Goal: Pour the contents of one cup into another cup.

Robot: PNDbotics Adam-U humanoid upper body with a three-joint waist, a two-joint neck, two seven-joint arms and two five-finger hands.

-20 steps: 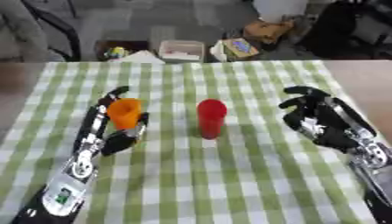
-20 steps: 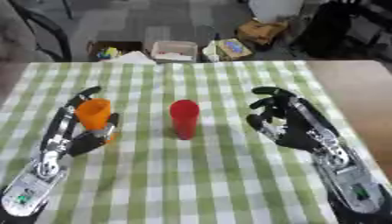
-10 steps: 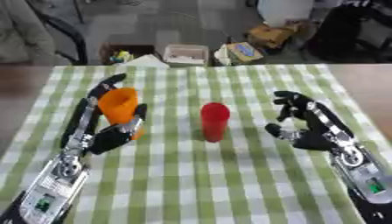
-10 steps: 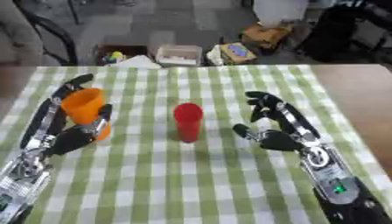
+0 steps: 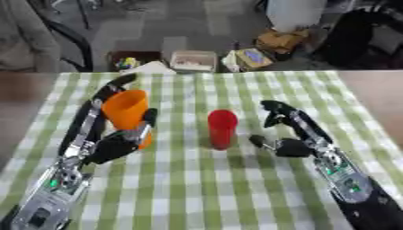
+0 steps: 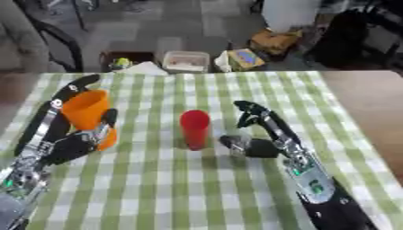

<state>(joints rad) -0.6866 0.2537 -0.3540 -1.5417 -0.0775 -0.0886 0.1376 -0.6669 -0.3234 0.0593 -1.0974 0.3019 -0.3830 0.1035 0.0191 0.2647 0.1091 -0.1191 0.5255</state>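
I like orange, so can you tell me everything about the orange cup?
The orange cup is plain, smooth and looks like plastic, wider at its open top than at its base. It tilts slightly, its mouth leaning toward the far left. The robot's left hand is wrapped around it, fingers behind and thumb in front, over the left side of the green checked tablecloth. Whether anything is inside, or its base touches the cloth, cannot be seen.

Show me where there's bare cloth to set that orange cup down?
Bare cloth runs along the near edge of the table, between the two forearms, and across the far strip behind the red cup. The middle is crowded: the left hand holds the orange cup, and the right hand is close beside the red cup.
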